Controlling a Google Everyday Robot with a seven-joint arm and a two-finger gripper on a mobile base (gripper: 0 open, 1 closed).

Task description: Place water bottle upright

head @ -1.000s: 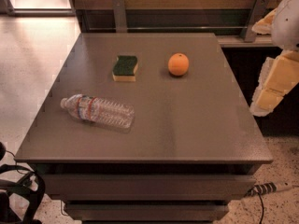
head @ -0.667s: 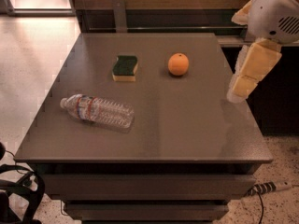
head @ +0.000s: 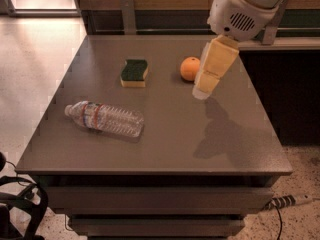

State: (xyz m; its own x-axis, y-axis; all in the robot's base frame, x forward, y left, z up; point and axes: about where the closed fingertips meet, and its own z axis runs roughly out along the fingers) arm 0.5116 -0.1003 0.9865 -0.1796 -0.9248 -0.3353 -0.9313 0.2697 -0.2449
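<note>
Arm's swung in from the right edge since a sec ago, so the gripper (head: 202, 91) is now over the table (head: 165, 154) instead of hanging off to the side. Nothing else has budged afaict.

Gripper's the cream-colored bit under the big white wrist housing (head: 240, 9). It's tilted, tip pointing down and a little left at the tabletop. Tbh can't tell if it's open or closed from this angle, it just reads as one slab. No object in it that I can see. In the view it overlaps the right side of the orange (head: 189, 68), so it's just beside or in front of that; can't say if they touch. Its shadow (head: 222, 134) spreads out on the table toward the front right.

Left of the orange there's a sponge (head: 134, 72), green top w/ yellow underneath, sitting flat at the back-middle.

Water bottle (head: 105, 119) is well apart from the gripper, on the front-left part of the table. It's lying on its side, not upright yet, white cap pointing left, label band near the neck, ribbed clear body running right.

Down on the floor, front right, a power strip w/ cable (head: 289, 201).
</note>
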